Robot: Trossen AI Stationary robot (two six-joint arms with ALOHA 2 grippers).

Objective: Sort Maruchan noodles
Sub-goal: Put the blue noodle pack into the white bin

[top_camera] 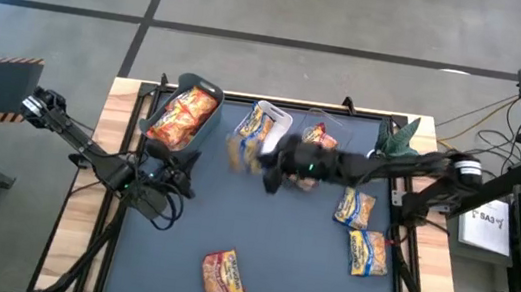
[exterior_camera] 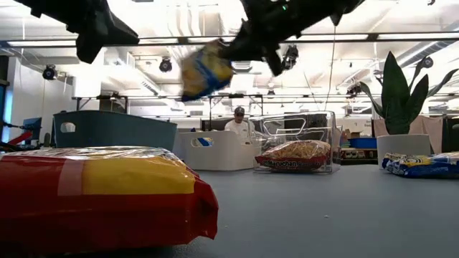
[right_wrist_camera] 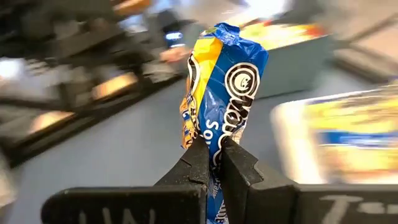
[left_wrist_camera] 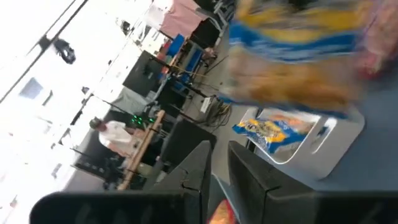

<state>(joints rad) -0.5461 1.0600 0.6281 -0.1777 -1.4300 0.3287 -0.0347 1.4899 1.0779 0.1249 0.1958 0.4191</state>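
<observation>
A blue-and-yellow noodle packet (right_wrist_camera: 222, 87) hangs in the air just beside the white bin (top_camera: 274, 121), on the side facing the table's middle, pinched at its upper edge by the right gripper (right_wrist_camera: 213, 163), whose fingers are clamped tight on the wrapper. In the high view this packet (top_camera: 242, 154) is a blur, so its exact tilt is hard to judge. The white bin already holds a blue-and-yellow packet (top_camera: 254, 125). Left of the white bin, the grey-green bin (top_camera: 209, 93) holds orange-red packets (top_camera: 183, 118); right of it, the clear bin (exterior_camera: 326, 140) holds one reddish packet (exterior_camera: 297, 154). The left gripper (top_camera: 180, 173) hovers near the grey-green bin, fingers nearly closed and empty.
</observation>
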